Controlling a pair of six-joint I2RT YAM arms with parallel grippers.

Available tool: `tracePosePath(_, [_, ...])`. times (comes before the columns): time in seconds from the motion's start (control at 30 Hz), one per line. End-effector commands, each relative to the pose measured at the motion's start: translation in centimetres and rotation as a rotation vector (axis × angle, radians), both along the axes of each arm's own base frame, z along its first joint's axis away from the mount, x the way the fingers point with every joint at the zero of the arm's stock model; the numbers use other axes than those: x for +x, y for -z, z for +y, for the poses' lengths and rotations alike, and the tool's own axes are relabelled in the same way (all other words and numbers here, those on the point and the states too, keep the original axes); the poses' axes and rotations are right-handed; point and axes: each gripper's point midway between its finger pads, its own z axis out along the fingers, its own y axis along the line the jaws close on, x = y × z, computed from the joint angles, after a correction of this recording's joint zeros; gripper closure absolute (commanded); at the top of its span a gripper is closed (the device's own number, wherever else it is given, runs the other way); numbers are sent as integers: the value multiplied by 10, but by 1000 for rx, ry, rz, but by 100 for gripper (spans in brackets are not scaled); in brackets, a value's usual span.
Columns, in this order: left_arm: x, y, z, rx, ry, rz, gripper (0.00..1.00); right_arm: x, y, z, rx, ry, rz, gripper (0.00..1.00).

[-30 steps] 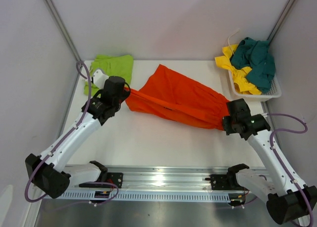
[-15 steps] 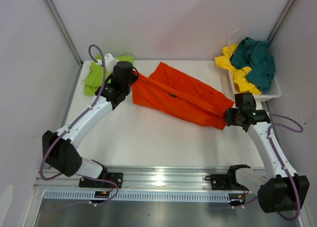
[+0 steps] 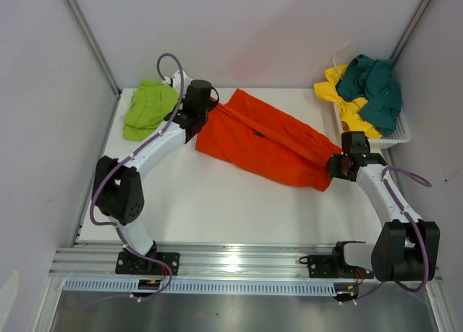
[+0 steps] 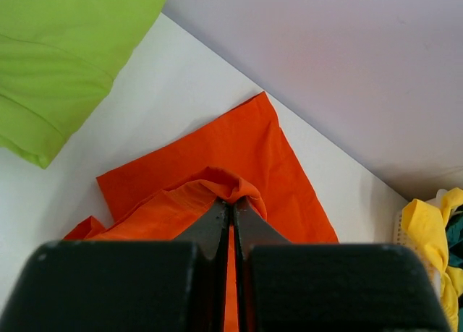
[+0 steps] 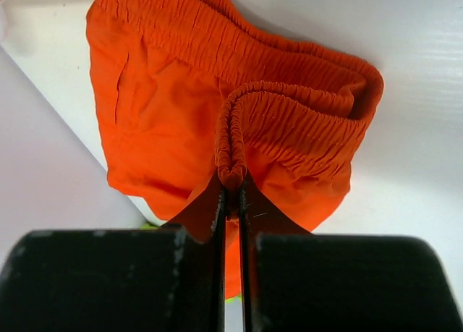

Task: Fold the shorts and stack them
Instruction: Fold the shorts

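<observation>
the white mesh basket [image 3: 399, 135] stands beyond the right gripper [image 3: 335, 164] and off to its right, near it but not touching. inside it a crumpled yellow pair [image 3: 347, 106] lies underneath and a dark teal pair [image 3: 376, 86] is heaped on top. both rise above the rim, and a yellow fold hangs over the side of the basket nearest that gripper

to the left of the left gripper [image 3: 212, 112] the lime green pair [image 3: 148, 109] lies on the table [image 3: 217, 202] as a compact folded bundle, close by but clear of the fingers. the left gripper's jaws are squeezed together on a thin fold at the edge of the orange shorts [image 3: 268, 140]; in its wrist view the two black fingers [image 4: 206, 231] meet with only that pinch of cloth between them

from there the orange shorts stretch through the air towards the right gripper, doubled over with a long ridge running along the span between the two grippers. at the right end, the right gripper is clamped on the gathered elastic waistband. its wrist view shows the ruffled band bunched into a narrow ridge between the closed jaws, with the rest of the waistband looping out just past the fingertips
</observation>
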Motion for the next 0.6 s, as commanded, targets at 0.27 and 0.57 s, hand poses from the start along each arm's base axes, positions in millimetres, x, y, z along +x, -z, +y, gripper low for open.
tracePosePath(0.27, [47,-68,-1,-34,-50,-232,100,28,14,-27,14,107,-32,100])
tracePosePath(0.57, [66,-76,-6,-53,-62,-328,100,53,21,-44,6,127,-53,100])
